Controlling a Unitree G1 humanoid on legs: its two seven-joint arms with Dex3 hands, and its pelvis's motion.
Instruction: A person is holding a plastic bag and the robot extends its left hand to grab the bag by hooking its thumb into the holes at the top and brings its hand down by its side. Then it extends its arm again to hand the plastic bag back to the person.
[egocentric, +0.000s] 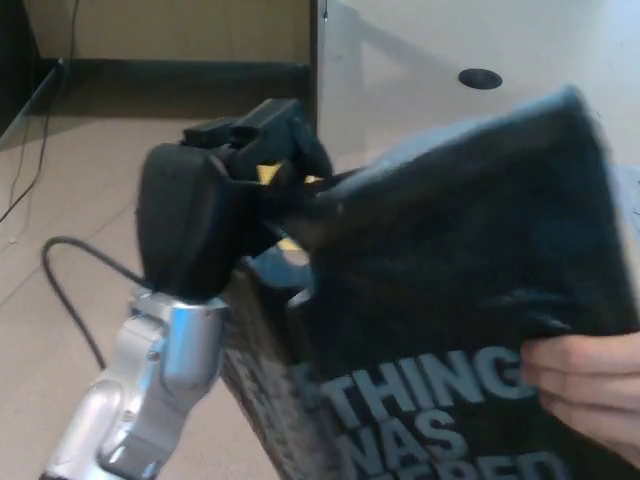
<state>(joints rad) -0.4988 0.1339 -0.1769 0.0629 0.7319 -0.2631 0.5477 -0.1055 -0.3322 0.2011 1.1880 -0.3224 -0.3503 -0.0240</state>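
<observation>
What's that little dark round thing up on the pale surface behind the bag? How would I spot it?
Start at the big black plastic bag with pale lettering that fills the right half. Look above its top edge to the pale tabletop. The small dark oval hole sits there, the only dark mark on that surface.
</observation>
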